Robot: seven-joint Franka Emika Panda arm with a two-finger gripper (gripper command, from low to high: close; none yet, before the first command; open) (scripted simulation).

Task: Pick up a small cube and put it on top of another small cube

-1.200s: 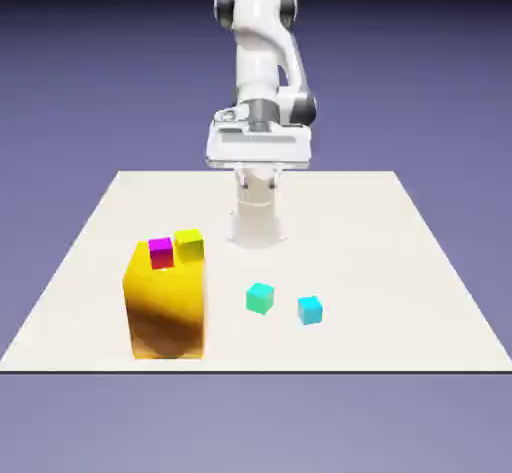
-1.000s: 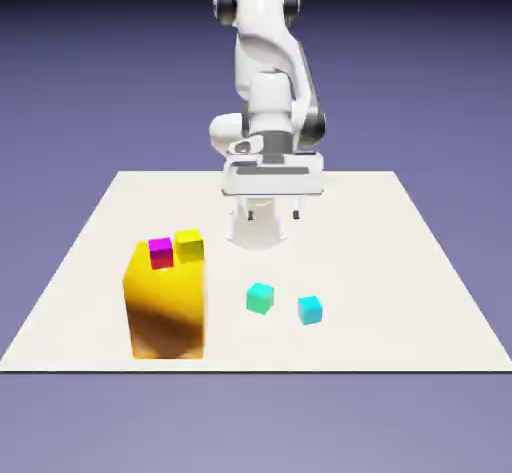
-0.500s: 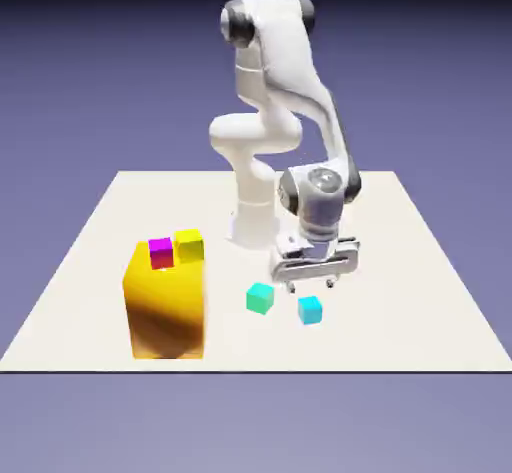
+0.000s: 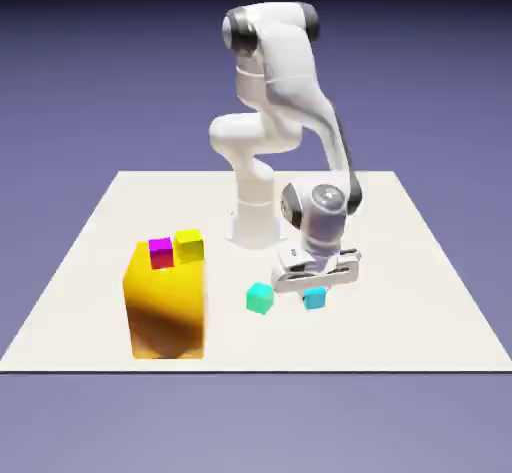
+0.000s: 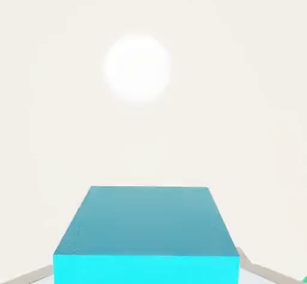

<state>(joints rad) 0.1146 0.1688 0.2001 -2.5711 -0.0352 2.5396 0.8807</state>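
Claw: my fingers are closed on the blue cube.
Blue cube: between my fingertips, low over the table, near the green cube.

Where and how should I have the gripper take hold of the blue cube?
Keep the gripper on the blue cube's two opposite upright sides, coming from above. It already sits between the fingertips that way. Flat, parallel faces should suit a two-finger pinch, and the side faces toward the camera and away look free, so this seems the best hold.
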